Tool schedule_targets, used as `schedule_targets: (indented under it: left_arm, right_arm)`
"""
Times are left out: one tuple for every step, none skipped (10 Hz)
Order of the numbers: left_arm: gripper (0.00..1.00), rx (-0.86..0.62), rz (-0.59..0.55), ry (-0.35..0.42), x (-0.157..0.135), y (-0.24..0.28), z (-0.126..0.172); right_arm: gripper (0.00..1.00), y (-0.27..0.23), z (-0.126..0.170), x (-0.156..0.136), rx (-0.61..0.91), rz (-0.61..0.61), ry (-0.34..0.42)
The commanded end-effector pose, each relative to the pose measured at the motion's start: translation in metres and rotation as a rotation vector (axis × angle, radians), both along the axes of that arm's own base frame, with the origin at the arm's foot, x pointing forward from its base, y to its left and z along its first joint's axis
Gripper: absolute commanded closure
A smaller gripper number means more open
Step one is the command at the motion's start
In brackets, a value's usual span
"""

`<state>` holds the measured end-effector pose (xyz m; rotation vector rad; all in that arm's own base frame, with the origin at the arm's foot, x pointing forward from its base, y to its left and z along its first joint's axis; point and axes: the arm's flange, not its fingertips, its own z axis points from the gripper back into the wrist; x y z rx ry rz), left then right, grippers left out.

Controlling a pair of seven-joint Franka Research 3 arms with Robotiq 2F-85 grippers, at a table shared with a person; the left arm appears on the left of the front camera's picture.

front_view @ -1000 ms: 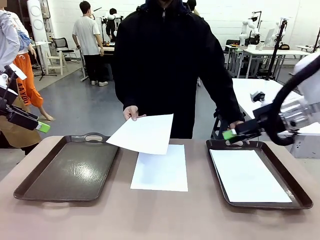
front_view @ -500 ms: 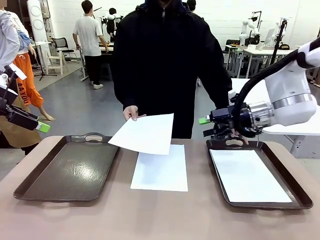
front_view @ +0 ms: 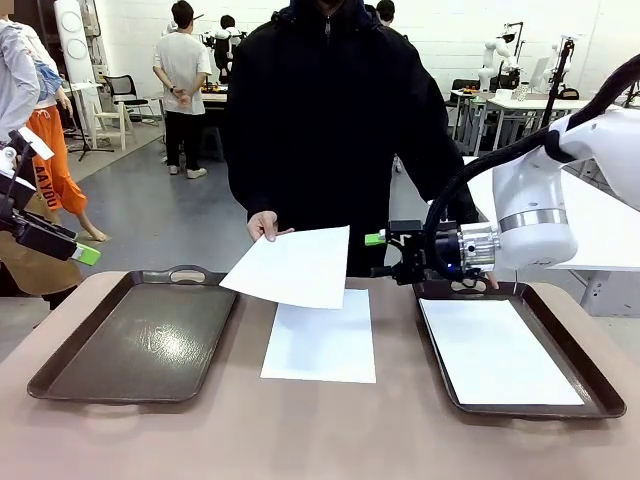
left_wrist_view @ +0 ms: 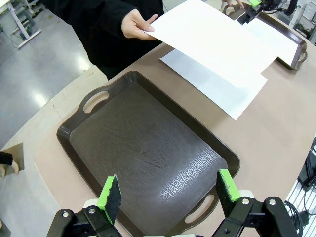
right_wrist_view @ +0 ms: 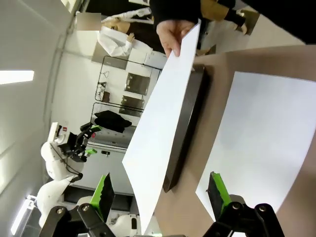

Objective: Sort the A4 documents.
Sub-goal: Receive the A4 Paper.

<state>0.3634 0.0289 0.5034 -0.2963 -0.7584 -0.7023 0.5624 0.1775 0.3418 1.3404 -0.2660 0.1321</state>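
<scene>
A person's hand (front_view: pixel 262 224) holds one of the A4 documents (front_view: pixel 290 266) tilted in the air above the table's middle. A second sheet (front_view: pixel 322 338) lies flat on the table below it. A third (front_view: pixel 497 352) rests in the right tray (front_view: pixel 590 380). My right gripper (front_view: pixel 378 254) is open and points left, just off the held sheet's right edge; its wrist view shows that sheet (right_wrist_view: pixel 163 133) edge-on between the open fingers (right_wrist_view: pixel 161 190). My left gripper (left_wrist_view: pixel 169 186) is open, high over the bare left tray (left_wrist_view: pixel 143 148), at the table's far left (front_view: pixel 85 255).
The left tray (front_view: pixel 140 340) is dark brown with handles and holds nothing. The person stands at the far edge between the trays. Other people and tables are well behind. Bare tabletop (front_view: pixel 300 440) runs along the near edge.
My right arm has swung left from above the right tray's far handle toward the held sheet. The left arm and the sheets have barely moved.
</scene>
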Motion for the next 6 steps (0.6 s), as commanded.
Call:
schedule_targets:
  left_arm:
    - [0.0, -0.005, -0.021, -0.006, 0.002, 0.003, -0.002]
    - [0.0, -0.005, -0.021, -0.006, 0.002, 0.003, -0.002]
    - [0.0, -0.005, -0.021, -0.006, 0.002, 0.003, -0.002]
    - [0.0, -0.005, -0.021, -0.006, 0.002, 0.003, -0.002]
    - [0.0, -0.005, -0.021, -0.006, 0.002, 0.003, -0.002]
    - [0.0, -0.005, -0.021, -0.006, 0.002, 0.003, -0.002]
  right_arm:
    - [0.0, 0.014, -0.004, 0.0, 0.024, -0.044, 0.04]
    - [0.0, 0.021, -0.009, 0.001, 0.032, -0.059, 0.053]
    - [0.0, 0.029, -0.012, 0.003, 0.049, -0.063, 0.063]
    - [0.0, 0.035, -0.015, 0.002, 0.054, -0.071, 0.074]
    - [0.0, 0.043, -0.018, 0.002, 0.064, -0.068, 0.086]
    - [0.0, 0.052, -0.022, 0.003, 0.076, -0.063, 0.101]
